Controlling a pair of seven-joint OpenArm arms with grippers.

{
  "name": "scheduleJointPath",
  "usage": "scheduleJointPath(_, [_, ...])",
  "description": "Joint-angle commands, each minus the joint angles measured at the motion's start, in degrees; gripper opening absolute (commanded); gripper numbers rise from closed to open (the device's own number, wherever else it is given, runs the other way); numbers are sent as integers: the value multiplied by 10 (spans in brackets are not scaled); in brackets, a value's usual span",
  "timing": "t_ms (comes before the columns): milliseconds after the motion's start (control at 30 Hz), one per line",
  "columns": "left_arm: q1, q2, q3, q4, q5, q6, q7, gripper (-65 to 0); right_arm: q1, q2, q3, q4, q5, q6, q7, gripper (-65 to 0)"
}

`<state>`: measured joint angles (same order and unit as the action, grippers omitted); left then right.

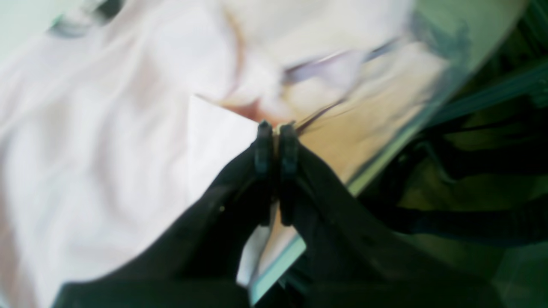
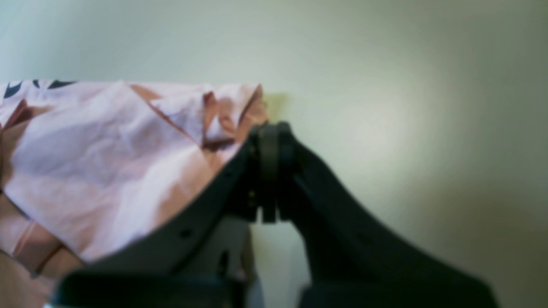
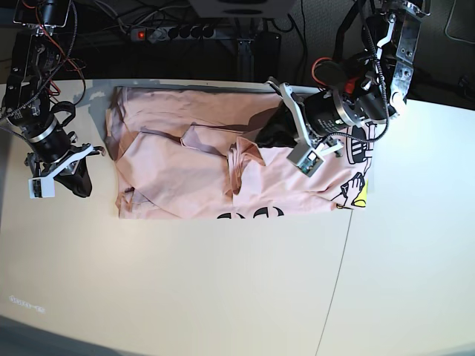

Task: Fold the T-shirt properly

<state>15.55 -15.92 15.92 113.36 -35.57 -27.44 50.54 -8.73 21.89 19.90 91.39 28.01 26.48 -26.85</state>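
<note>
The T-shirt (image 3: pixel 223 159) lies crumpled along the far side of the table (image 3: pixel 223 289), pink, with black lettering peeking out at its near edge. The left gripper (image 1: pixel 276 128) is raised above it, jaws pinched together on a fold of the cloth. The right gripper (image 2: pixel 269 130) hangs beside the shirt's edge, jaws together, holding nothing.

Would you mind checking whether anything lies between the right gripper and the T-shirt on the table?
Nothing visible does. The right gripper, fingers together and empty, hangs above bare table just beside the T-shirt edge. The left gripper is over the shirt, fingers shut.
</note>
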Motion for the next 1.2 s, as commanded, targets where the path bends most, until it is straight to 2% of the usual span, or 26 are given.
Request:
scheduleJointPath(0, [-1,-1,13,12,-8,-16,-10,-650,6,9,4,10,5,40,13,-650])
scheduleJointPath(267, [-1,-1,109,12,33,-17,-21,-650,6,9,4,10,5,40,13,-650])
scheduleJointPath(500, [-2,-1,118,12,51,-17,-31,-639,6,9,4,10,5,40,13,-650])
scheduleJointPath(633, [-2,-1,118,12,53,-17,-31,-386,6,9,4,10,5,40,13,-650])
scheduleJointPath(667, [-2,-1,118,12,53,-17,-31,-350,6,9,4,10,5,40,13,-650])
scheduleJointPath(867, [-3,-1,114,24,35,-16,-15,-347,7,9,5,10,4,39,17,-650])
scheduleJointPath(900, [-3,-1,111,28,34,-16,-15,-347,8,9,5,10,0,38,18,-621])
scheduleJointPath(1033, [-3,-1,62,30,37,-16,-14,-347,7,10,24,10,-12,33,2,-381])
scheduleJointPath(1100, [-3,-1,23,30,33,-16,-14,-347,7,13,42,8,28,33,-20,-296])
scheduleJointPath(1167, [-3,-2,-18,30,20,-16,-13,-347,7,23,53,2,62,33,-48,-241])
